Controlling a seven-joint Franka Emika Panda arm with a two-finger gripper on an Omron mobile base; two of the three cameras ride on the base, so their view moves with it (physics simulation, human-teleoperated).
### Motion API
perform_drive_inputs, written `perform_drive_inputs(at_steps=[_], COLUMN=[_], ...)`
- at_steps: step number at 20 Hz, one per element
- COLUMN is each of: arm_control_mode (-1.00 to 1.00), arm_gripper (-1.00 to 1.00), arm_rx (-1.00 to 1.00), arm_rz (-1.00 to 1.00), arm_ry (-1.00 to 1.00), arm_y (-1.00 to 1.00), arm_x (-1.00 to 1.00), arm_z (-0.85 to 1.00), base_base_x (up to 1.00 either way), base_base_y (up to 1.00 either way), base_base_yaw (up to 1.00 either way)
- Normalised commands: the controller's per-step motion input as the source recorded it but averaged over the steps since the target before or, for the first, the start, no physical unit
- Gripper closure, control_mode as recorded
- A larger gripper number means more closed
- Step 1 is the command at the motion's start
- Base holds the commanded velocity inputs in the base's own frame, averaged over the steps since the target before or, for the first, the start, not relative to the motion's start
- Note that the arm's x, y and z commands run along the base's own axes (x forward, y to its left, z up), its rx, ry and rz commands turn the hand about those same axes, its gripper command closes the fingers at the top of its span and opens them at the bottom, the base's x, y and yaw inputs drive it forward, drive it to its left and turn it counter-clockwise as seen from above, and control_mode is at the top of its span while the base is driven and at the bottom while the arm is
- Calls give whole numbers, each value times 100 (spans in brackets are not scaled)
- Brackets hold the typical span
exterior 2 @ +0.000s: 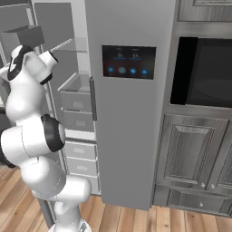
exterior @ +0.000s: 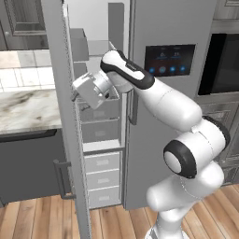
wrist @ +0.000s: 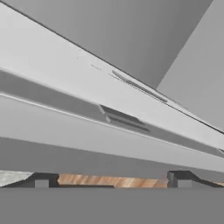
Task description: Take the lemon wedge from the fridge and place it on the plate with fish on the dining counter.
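The grey fridge point(exterior: 168, 28) stands with its left door point(exterior: 65, 121) swung open toward me; its right door point(exterior 2: 131, 136) with the dark dispenser panel point(exterior 2: 128, 61) stays closed. My hand point(exterior: 91, 89) reaches into the open left compartment at upper-shelf height, right against the inner side of the door. In the hand view my gripper point(wrist: 110, 180) is open, its dark fingertips point(wrist: 41, 179) wide apart with nothing between them, facing slanted grey fridge surfaces very close up. The lemon wedge, plate, fish and dining counter are out of view.
Grey bins point(exterior: 100, 109) and white drawers point(exterior: 101, 163) fill the lower compartment. A marble worktop point(exterior: 28, 109) backed by white tiles lies left of the open door. A dark oven point(exterior 2: 204, 74) and panelled cabinets point(exterior 2: 190, 154) stand right of the fridge. Wood floor point(exterior: 37, 219) is below.
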Motion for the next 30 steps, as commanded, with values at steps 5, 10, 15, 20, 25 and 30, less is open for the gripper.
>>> perform_drive_inputs(at_steps=[5,10,15,20,25,30], arm_control_mode=[-100,-100,-100,-100,-100,-100], arm_gripper=[-100,-100,-100,-100,-100,-100], arm_rx=[0,0,0,-3,-10,-15], arm_rz=[1,0,0,0,-6,-18], arm_ry=[2,-9,-11,-13,-5,5], arm_y=[19,-43,-99,-100,-88,-65], arm_x=[7,-39,-79,-85,-67,-26], arm_z=[-1,19,32,14,0,-6], base_base_x=[0,0,0,0,0,0], base_base_y=[0,0,0,0,0,0], base_base_yaw=[0,0,0,0,0,0])
